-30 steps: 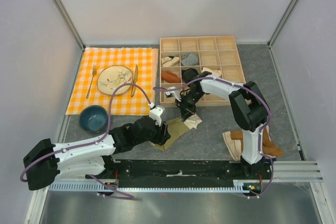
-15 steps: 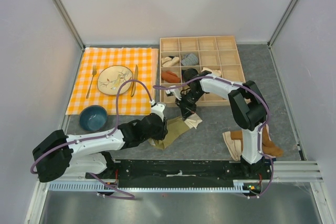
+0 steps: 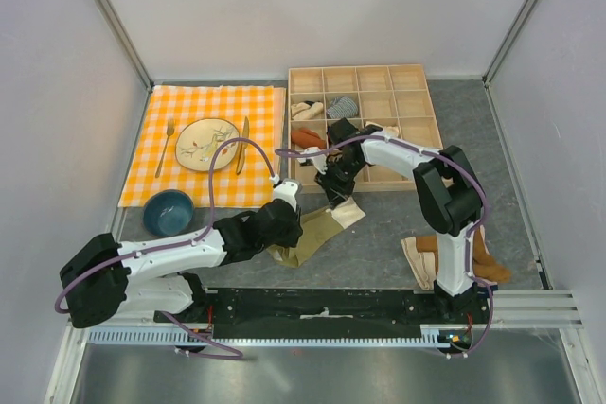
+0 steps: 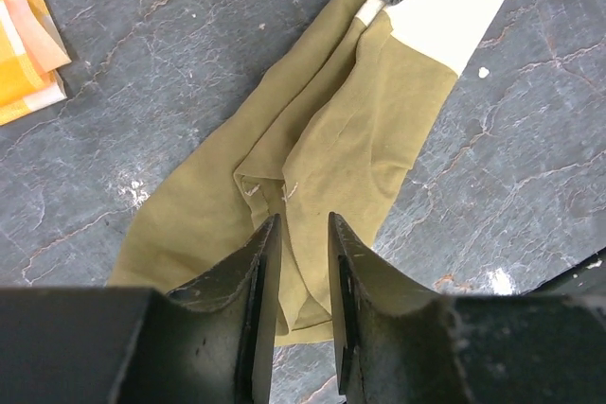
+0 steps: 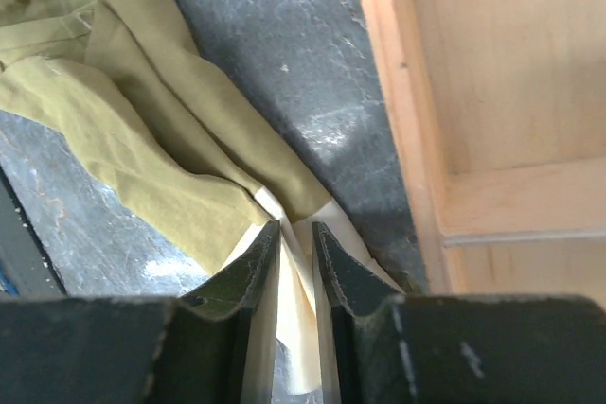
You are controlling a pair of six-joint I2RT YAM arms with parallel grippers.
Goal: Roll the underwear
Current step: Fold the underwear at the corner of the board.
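Left claw [image 4: 303, 224] narrow over underwear [image 4: 350, 130] fold, grip unclear — right claw [image 5: 295, 229] slightly parted over waistband [image 5: 295, 328].

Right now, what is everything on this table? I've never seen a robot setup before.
underwear: one, olive with a cream waistband, crumpled on the table between the grippers
table: one, grey marbled
checked cloth: one, orange and white, far left
plate: one, cream, patterned, on the cloth
fork: one, left of the plate
knife: one, right of the plate
bowl: one, blue, cloth's near corner
wooden tray: one, pale, compartmented, at the back, just right of centre; a few compartments hold garments
garment pile: one, rust-brown and pale, by the right arm's base
left gripper: one, black, over the olive fabric
right gripper: one, black, at the waistband
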